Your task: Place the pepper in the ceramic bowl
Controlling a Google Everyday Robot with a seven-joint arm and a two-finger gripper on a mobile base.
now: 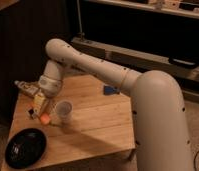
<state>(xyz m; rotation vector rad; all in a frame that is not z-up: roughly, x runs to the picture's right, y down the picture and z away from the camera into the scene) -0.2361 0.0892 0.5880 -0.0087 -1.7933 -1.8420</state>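
The pepper [44,118] shows as a small orange shape at the tip of my gripper [41,113], which is shut on it and holds it well above the wooden table [98,120] at its left side. The ceramic bowl [25,147], black and shallow, sits at the table's front left corner, below and left of the gripper. The pepper is beside the bowl's far rim, not over its middle. Part of the pepper is hidden by the fingers.
A small translucent white cup [64,111] stands right next to the gripper on its right. A pale object [25,88] lies at the table's left edge behind the gripper. A blue flat object [110,90] lies at the far side, under my arm.
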